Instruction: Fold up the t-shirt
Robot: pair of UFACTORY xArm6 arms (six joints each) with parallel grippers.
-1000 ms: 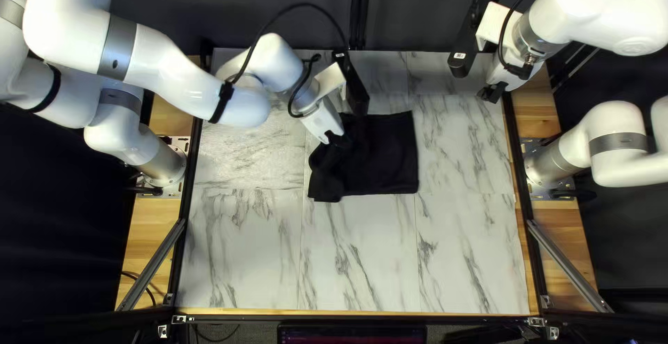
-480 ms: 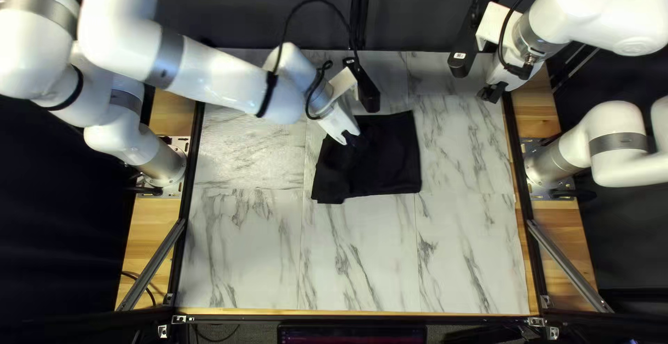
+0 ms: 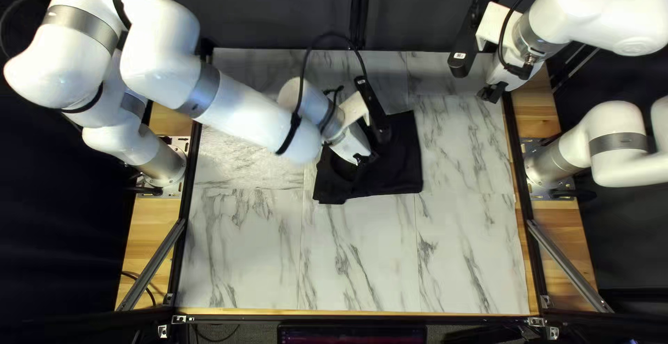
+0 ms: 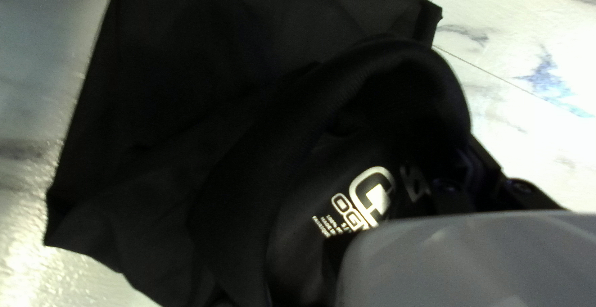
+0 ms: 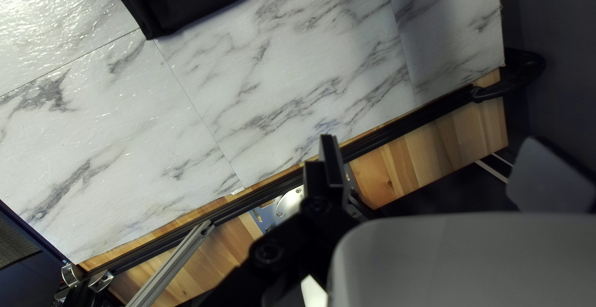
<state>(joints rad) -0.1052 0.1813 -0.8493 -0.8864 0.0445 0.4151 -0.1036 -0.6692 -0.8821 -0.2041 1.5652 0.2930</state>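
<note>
The black t-shirt (image 3: 397,162) lies partly folded at the middle of the white, marble-veined surface (image 3: 365,250). The left tool (image 3: 365,159) is open over its soft knit cloth near the ribbed, curved collar (image 4: 386,65), where small white print (image 4: 363,202) shows. The right tool (image 3: 492,93) hangs shut by the surface's far right edge.

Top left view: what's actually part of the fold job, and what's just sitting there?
In the job:
black t-shirt, mid-table, rumpled on the side toward the left arm
left gripper, open at the cloth by the collar

Just there:
right gripper, shut, at the table's far right corner, off the cloth
marble table top
wooden side strips
dark curtain
</note>
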